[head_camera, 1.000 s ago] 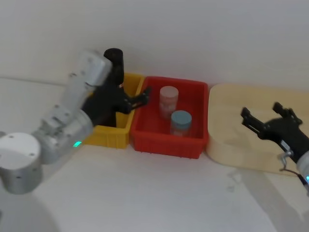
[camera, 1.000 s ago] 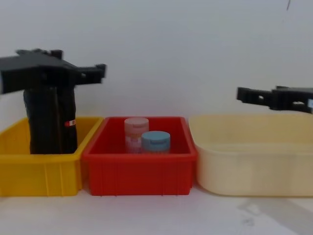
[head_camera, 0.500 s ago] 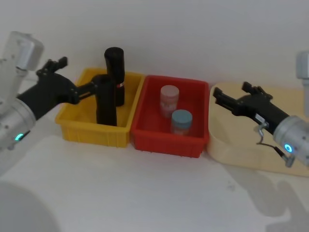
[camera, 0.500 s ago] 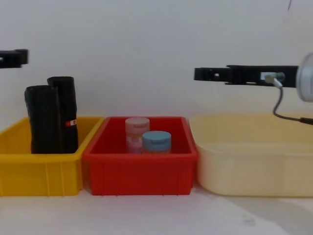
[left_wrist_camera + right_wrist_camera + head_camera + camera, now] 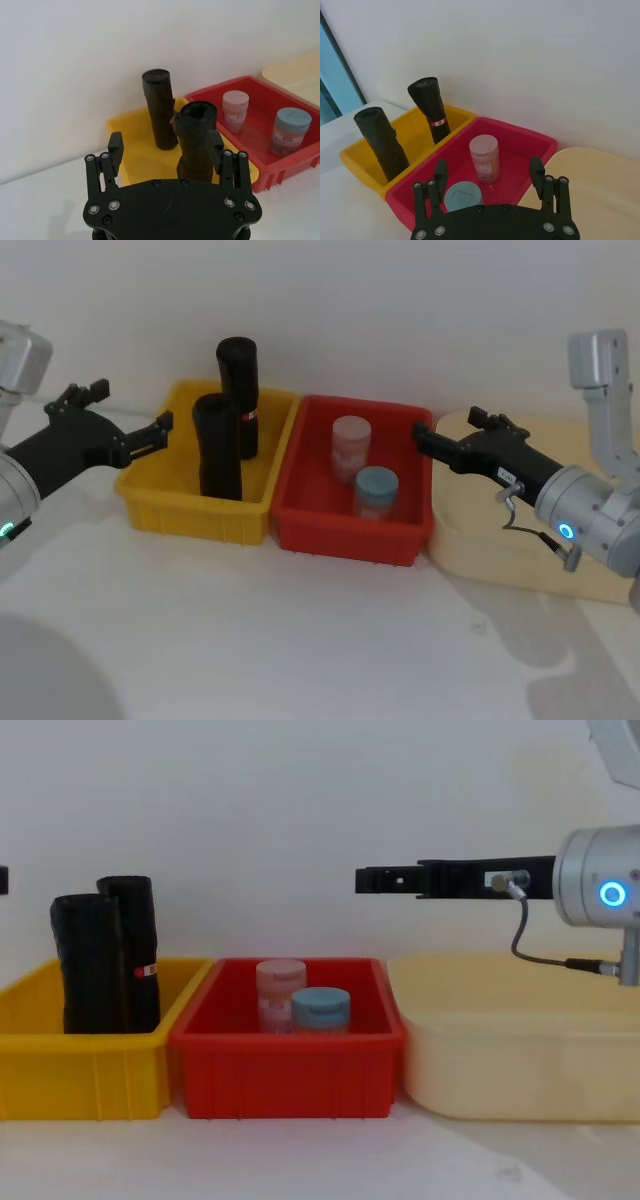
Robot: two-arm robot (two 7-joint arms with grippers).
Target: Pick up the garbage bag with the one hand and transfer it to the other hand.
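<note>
Pickup not begun: garbage bag stands untouched in yellow bin, left gripper at its nine o'clock, jaws spread, empty; right gripper, jaws spread, at three o'clock.

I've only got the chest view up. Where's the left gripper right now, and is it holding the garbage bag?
Observer: The left gripper hovers beside the yellow bin's left wall, empty.
Operator: Are its fingers open?
Observer: Yes, the left wrist view shows them spread, lined up with the garbage bag, the nearer roll.
Operator: And the right gripper?
Observer: Open too, fingers spread sideways above the red bin.
</note>
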